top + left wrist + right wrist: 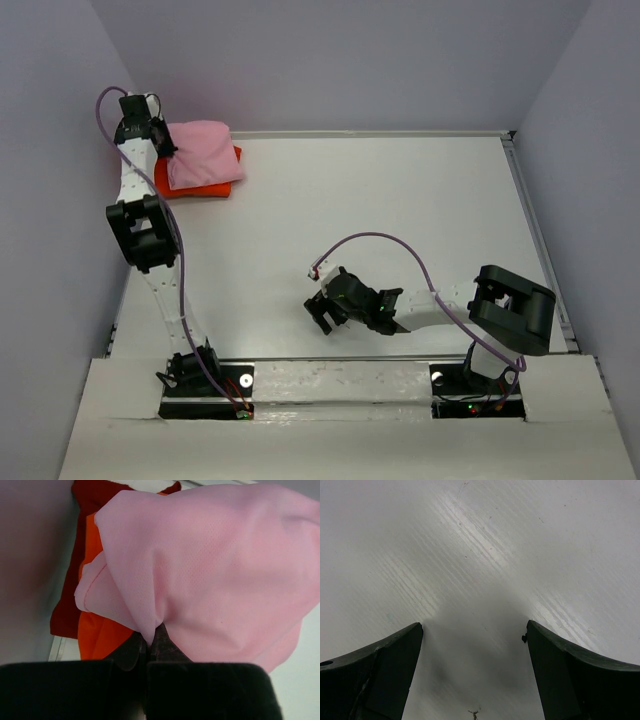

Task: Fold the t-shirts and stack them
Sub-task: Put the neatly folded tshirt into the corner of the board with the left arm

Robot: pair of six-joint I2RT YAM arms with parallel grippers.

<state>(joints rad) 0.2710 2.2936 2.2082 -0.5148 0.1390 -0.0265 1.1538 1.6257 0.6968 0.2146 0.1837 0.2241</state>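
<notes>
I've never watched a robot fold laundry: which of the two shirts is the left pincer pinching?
The light pink t-shirt, lying on top: the left pincer is shut on a fold of it. The orange t-shirt sits underneath.

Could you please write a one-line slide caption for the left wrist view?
Left gripper shut on a fold of the pink t-shirt, which lies over the orange t-shirt.
</notes>
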